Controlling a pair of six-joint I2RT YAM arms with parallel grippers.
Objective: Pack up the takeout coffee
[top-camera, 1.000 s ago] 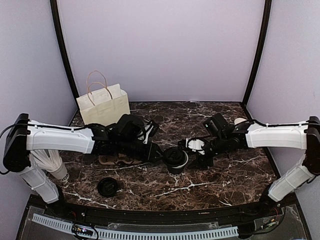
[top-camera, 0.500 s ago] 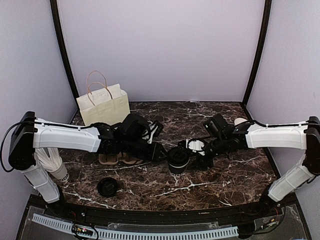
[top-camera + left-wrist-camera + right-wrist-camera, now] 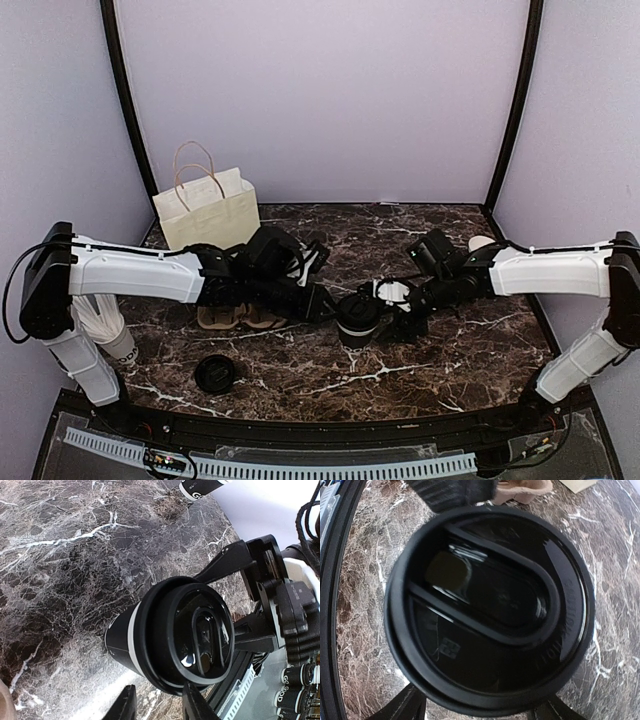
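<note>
Left gripper (image 3: 325, 304) clenched on the coffee cup (image 3: 355, 318), upright above mid-worktop. Right gripper (image 3: 398, 308) straddles its lid (image 3: 490, 610) (bite cannot be confirmed). Recommend seating the lid evenly all round, keeping the cup upright, then carrying it level to the paper bag (image 3: 208, 210) at the far-left corner.

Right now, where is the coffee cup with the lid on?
In the top view, the lidded coffee cup is near the middle of the table, between the left hand and the right hand.
</note>
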